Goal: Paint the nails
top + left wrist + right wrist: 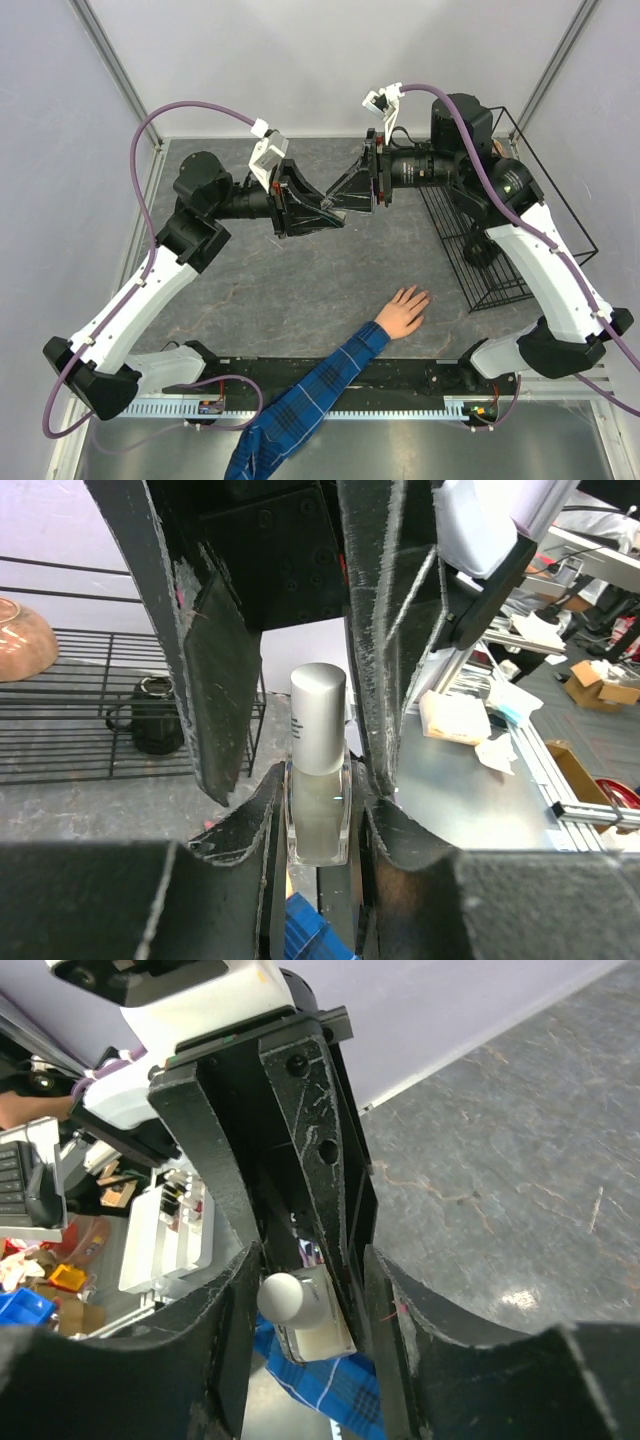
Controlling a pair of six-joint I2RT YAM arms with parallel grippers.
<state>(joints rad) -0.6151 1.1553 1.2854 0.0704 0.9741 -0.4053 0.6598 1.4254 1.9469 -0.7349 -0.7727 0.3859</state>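
Note:
A light-skinned hand [405, 310] with a blue plaid sleeve [330, 385] lies flat on the grey table, fingers pointing away; its nails are too small to make out. My left gripper [330, 213] is shut on a pale nail polish bottle [318, 825] with a silver cap [318, 715], held in the air above the table's middle. My right gripper [340, 200] meets it tip to tip. Its fingers [215, 680] straddle the cap, open, with a gap on one side. The bottle [320, 1330] and cap [285, 1300] also show in the right wrist view, between my right gripper's [310, 1260] fingers.
A black wire rack [480, 230] stands at the table's right side under the right arm. In the left wrist view it [80, 740] holds a black mug [155, 715] and a pinkish bowl [20, 635]. A black rail [420, 375] runs along the near edge.

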